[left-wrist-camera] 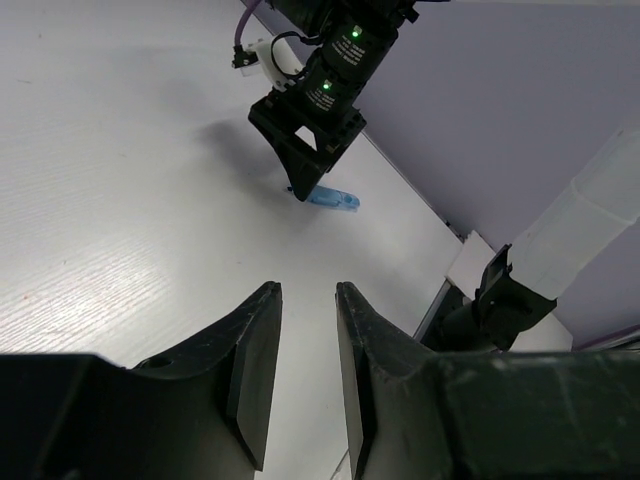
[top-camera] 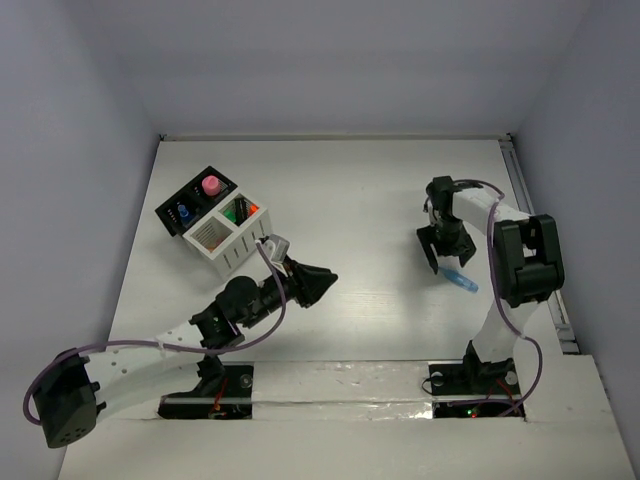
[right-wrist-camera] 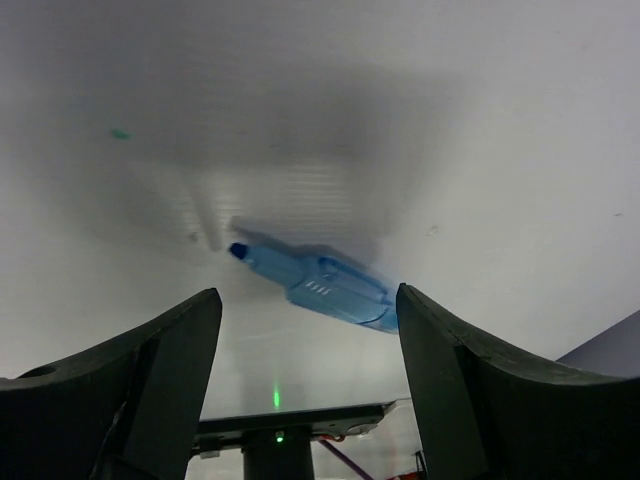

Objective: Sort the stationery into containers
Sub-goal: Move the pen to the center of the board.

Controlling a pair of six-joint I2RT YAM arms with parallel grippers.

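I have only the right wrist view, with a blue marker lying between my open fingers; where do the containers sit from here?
Observer: In the top view, the joined black box and white box sit on the left side of the table, well away from the right gripper.
Operator: Thank you. Is the left arm near them?
Observer: Yes, the left gripper is just right of the white box, open and empty.
Operator: Is anything in the boxes already?
Observer: A pink-topped item stands in the black box.
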